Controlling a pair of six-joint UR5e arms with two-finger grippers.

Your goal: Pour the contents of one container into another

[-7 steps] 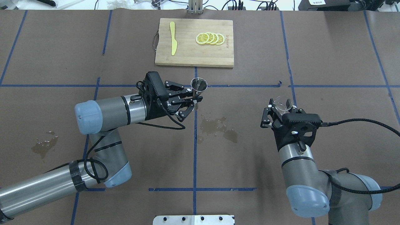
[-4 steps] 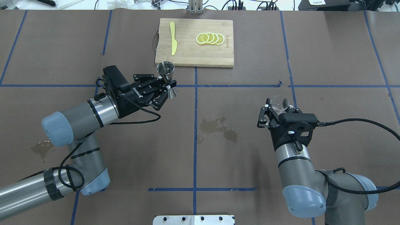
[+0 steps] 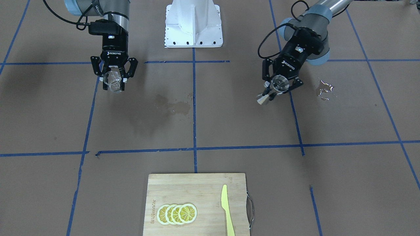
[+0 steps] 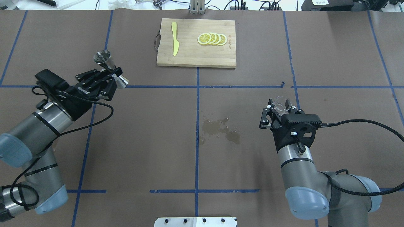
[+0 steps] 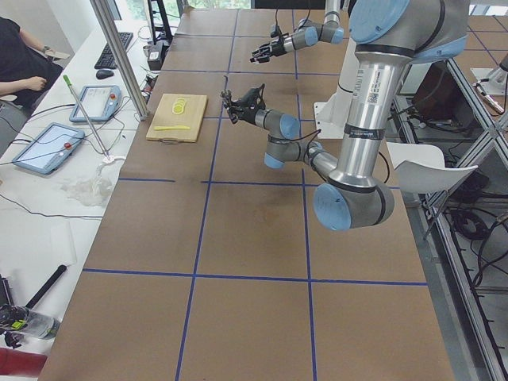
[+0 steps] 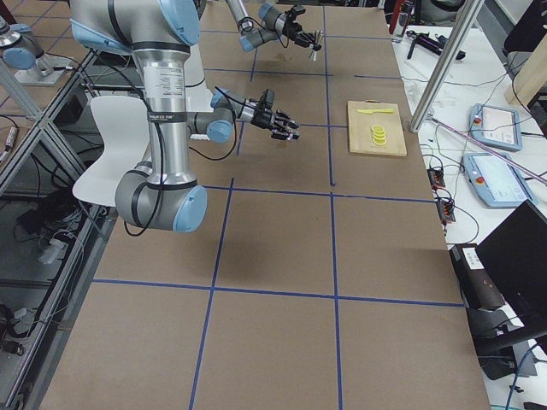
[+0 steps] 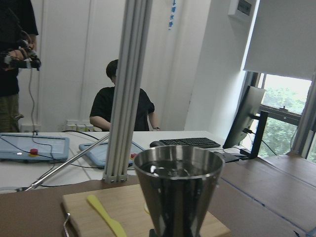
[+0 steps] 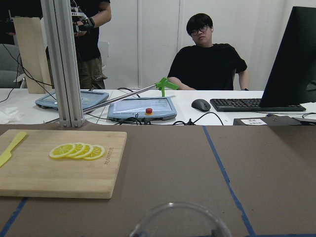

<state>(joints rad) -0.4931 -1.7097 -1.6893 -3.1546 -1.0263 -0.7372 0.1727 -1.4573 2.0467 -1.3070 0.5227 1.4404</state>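
My left gripper is shut on the waist of the grey steel jigger and holds it above the table's left side. The same jigger hangs on the right of the front-facing view. Close up in the left wrist view, the jigger shows its open upper cone. Over the table's right half, my right gripper is shut on the clear glass cup. That cup sits between the fingers in the front-facing view too. Only the cup rim shows in the right wrist view.
A wooden cutting board lies at the far middle with lemon slices and a yellow knife. A wet stain marks the table centre, and a second puddle lies under my left arm. The base plate is at the near edge.
My left arm has swung far to the left, carrying the jigger away from the table's centre line. The right gripper with the cup has hardly moved.
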